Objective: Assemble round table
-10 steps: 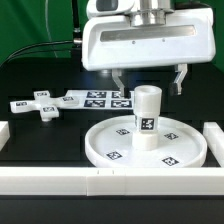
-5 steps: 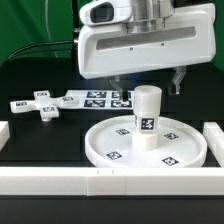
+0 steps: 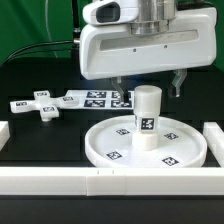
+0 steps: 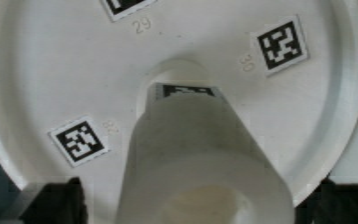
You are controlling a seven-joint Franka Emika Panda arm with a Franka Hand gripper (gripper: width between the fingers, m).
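The large round disc (image 3: 110, 140) lies flat on the black table. The short cylindrical leg (image 3: 147, 118) stands upright at its centre. My gripper (image 3: 149, 82) hangs open just above the leg's top, one finger on each side, touching nothing. In the wrist view the leg (image 4: 194, 150) fills the gap between my dark fingertips (image 4: 55, 203), with the disc (image 4: 87, 60) and its tags beyond it. The cross-shaped foot (image 3: 38, 104) lies loose at the exterior view's left.
The marker board (image 3: 95, 98) lies behind the disc, between it and the foot. White border rails run along the front (image 3: 100, 181), the left (image 3: 3, 130) and the right (image 3: 214, 135) of the table.
My gripper has turned slightly in place above the leg. The leg, disc and foot have not moved.
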